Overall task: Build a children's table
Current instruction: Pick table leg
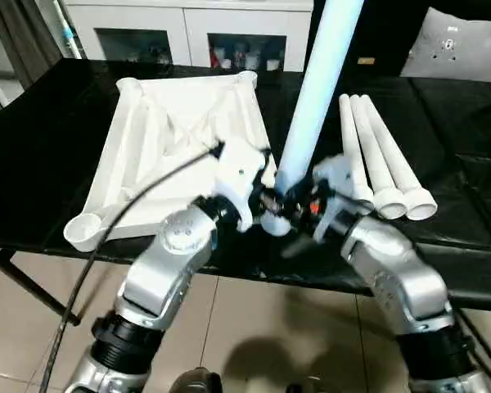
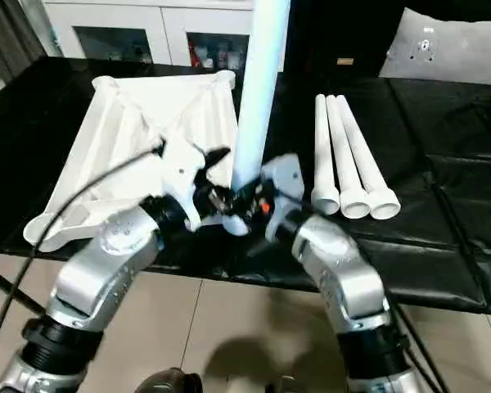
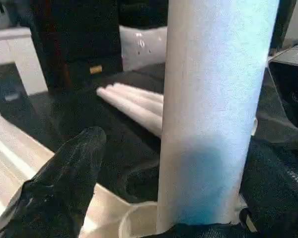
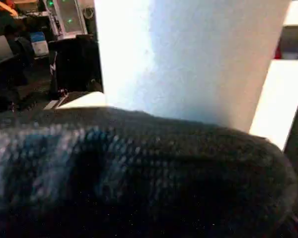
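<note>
**A:** What lies where on the table (image 1: 57,147)?

**B:** The tabletop piece (image 1: 176,123) lies upside down on the left part. One leg (image 1: 315,90) stands upright in its near right corner socket (image 3: 139,225). Three more legs (image 1: 376,160) lie side by side to the right, touching each other, wide ends toward the near edge.

**A:** And the tools?

**B:** The left tool (image 1: 258,196) sits just left of the standing leg's base, the right tool (image 1: 299,205) just right of it. A cabinet (image 1: 188,33) stands behind the table.

Upright leg blocks part of the far desk edge
Bare desk (image 1: 49,139) lies open left of the tabletop (image 1: 180,123); three legs (image 1: 380,164) crowd the right, upright leg (image 1: 311,90) between both tools
</note>
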Robot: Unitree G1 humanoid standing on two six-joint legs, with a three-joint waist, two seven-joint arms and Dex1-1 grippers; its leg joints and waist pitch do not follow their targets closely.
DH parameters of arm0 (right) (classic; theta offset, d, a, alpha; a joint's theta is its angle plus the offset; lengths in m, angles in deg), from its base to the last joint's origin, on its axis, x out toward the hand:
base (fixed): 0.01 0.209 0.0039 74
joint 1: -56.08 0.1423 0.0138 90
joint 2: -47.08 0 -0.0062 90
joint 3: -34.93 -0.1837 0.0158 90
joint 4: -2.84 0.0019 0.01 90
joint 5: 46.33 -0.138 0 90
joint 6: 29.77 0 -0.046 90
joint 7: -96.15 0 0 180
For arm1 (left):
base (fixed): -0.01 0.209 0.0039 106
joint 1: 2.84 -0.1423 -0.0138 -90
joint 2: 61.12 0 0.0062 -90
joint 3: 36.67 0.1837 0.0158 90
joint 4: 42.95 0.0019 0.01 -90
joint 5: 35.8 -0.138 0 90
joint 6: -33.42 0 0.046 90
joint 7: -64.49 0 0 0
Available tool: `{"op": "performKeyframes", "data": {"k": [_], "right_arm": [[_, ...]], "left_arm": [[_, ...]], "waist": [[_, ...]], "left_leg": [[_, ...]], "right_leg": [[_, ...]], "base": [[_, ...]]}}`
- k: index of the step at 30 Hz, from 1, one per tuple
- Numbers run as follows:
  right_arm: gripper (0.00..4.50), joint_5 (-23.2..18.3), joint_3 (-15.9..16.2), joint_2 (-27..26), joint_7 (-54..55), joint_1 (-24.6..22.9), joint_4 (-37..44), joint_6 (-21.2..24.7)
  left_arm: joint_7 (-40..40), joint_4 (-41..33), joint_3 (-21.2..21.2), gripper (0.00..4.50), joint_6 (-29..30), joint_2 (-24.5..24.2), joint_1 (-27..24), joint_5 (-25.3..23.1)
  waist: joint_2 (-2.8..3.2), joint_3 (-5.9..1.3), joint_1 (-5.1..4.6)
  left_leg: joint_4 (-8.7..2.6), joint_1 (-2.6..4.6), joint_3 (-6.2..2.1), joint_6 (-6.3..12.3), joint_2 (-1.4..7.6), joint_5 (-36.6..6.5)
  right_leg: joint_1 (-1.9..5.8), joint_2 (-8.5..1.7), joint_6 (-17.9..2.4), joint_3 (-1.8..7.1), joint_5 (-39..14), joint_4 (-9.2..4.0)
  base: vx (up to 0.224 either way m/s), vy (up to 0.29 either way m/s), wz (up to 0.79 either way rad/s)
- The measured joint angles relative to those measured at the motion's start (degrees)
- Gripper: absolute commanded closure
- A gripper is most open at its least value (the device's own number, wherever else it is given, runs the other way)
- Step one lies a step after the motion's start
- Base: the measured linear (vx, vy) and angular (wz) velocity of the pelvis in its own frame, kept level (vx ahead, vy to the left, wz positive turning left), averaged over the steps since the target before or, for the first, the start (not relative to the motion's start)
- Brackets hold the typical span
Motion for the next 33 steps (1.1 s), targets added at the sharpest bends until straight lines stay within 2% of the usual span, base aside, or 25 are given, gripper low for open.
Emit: {"op": "performKeyframes", "data": {"k": [2,4,7,10,12,15,18,19,20,24,33], "right_arm": [[2.59,0.25,-0.09,-0.37,-0.33,-0.5,-0.53,-1.43],[2.59,0.25,-0.07,-0.57,-0.58,-1.21,-1.15,-2.44],[2.59,0.27,0.02,-0.63,-1.26,-1.33,-2.7,-3.4],[2.59,0.36,0.02,-0.69,-1.8,-1.3,-3.42,-4.27],[2.59,0.45,0.02,-0.86,-2.05,-1.27,-4.06,-4.73],[2.59,0.6,0.01,-0.83,-2.64,-1.26,-4.66,-5.29],[2.59,0.71,0.02,-0.83,-2.77,-1.26,-4.95,-5.83],[2.59,0.71,0.01,-0.81,-2.83,-1.26,-4.95,-5.97],[2.59,0.73,0.01,-0.81,-2.86,-1.26,-4.97,-6.02],[2.59,0.85,-0.07,-0.8,-2.91,-1.21,-5.01,-6.4],[2.59,1.77,0.0,-0.95,-3.11,-0.8,-6.13,-7.55]], "left_arm": [[-0.8,0.49,0.56,0.59,-1.23,0.02,-0.33,0.01],[-1.17,1.43,0.75,0.94,-2.57,0.05,-0.86,-0.01],[-1.86,2.87,1.54,1.08,-4.48,-0.06,-1.22,-0.39],[-2.37,3.54,1.6,1.47,-5.71,-0.18,-1.27,-0.75],[-3.05,3.91,1.77,1.47,-6.2,-0.17,-1.3,-1.16],[-3.79,4.68,1.68,1.82,-6.78,-0.12,-1.31,-0.91],[-4.67,5.05,1.68,1.92,-6.79,0.05,-1.33,0.18],[-4.73,5.05,1.63,2.23,-6.79,0.08,-1.33,0.25],[-4.79,5.05,1.62,2.32,-6.79,0.1,-1.33,0.3],[-4.89,5.27,1.08,2.53,-6.76,0.72,-1.42,0.96],[-4.9,5.56,0.88,2.55,-6.65,0.72,-1.41,1.14]], "waist": [[0.02,-0.02,0.02],[0.01,-0.03,-0.02],[0.01,-0.03,-0.08],[0.01,-0.03,-0.13],[0.02,-0.03,-0.12],[0.01,-0.04,-0.12],[0.01,-0.04,-0.1],[0.01,-0.05,-0.1],[0.0,-0.05,-0.1],[-0.01,-0.06,-0.09],[0.0,-0.06,-0.1]], "left_leg": [[0.0,0.02,0.0,0.0,0.0,0.0],[0.0,0.03,0.0,0.0,0.0,0.0],[0.0,0.03,0.0,0.0,0.0,0.0],[0.0,0.05,0.0,0.0,0.01,0.0],[0.0,0.04,0.01,0.0,0.01,0.0],[0.0,0.05,0.04,0.0,0.01,0.0],[0.0,0.04,0.07,0.0,0.01,0.0],[0.0,0.04,0.07,0.0,0.01,0.0],[0.0,0.04,0.07,0.0,0.01,0.0],[0.01,0.04,0.08,0.01,0.01,0.01],[0.01,0.04,0.09,0.01,0.02,0.01]], "right_leg": [[0.02,0.0,0.0,0.0,0.0,0.0],[0.02,0.0,0.0,0.0,0.01,0.01],[0.01,0.0,0.01,0.0,0.05,0.0],[0.02,0.0,0.03,0.0,0.11,0.01],[0.02,-0.01,0.03,0.0,0.14,0.0],[0.02,-0.02,0.02,0.01,0.16,0.0],[0.02,-0.04,0.0,0.01,0.18,0.0],[0.02,-0.04,0.0,0.01,0.19,0.01],[0.02,-0.04,0.0,0.01,0.19,0.01],[0.02,-0.05,0.0,0.01,0.19,0.01],[0.02,-0.05,0.0,0.0,0.19,0.01]], "base": [[0.0,0.0,0.0],[0.0,0.0,0.0],[0.0,0.0,0.0],[0.0,0.0,0.0],[0.0,0.0,0.0],[0.0,0.0,0.0],[0.0,0.0,0.0],[0.0,0.0,0.0],[0.0,0.0,0.0],[0.0,0.0,0.0],[0.0,0.0,0.0]]}}
